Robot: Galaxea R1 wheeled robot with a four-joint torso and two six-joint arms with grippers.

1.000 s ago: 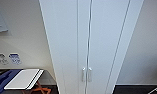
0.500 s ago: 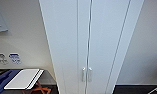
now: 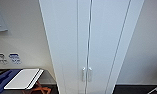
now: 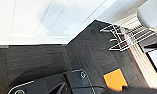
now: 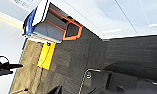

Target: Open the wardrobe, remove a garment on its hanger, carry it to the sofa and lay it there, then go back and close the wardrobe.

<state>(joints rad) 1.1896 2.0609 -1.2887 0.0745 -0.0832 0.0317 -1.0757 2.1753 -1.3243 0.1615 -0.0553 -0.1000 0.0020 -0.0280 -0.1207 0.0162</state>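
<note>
The wardrobe [image 3: 101,37] stands straight ahead of me in the head view, tall and white, with both doors shut. Its two small vertical handles [image 3: 83,74] [image 3: 90,74] sit side by side at the middle seam. The wardrobe's white lower front [image 4: 39,22] meets dark carpet in the left wrist view, and the same white front [image 5: 114,15] appears in the right wrist view. The garment, the hanger and the sofa are hidden or out of view.
Left of the wardrobe stands a small table with orange legs [image 3: 39,88] bearing a white board [image 3: 24,78] and a blue item [image 3: 1,80]. A white wire rack [image 4: 124,37] stands on the carpet to the wardrobe's right. An orange square [image 4: 115,79] marks the floor.
</note>
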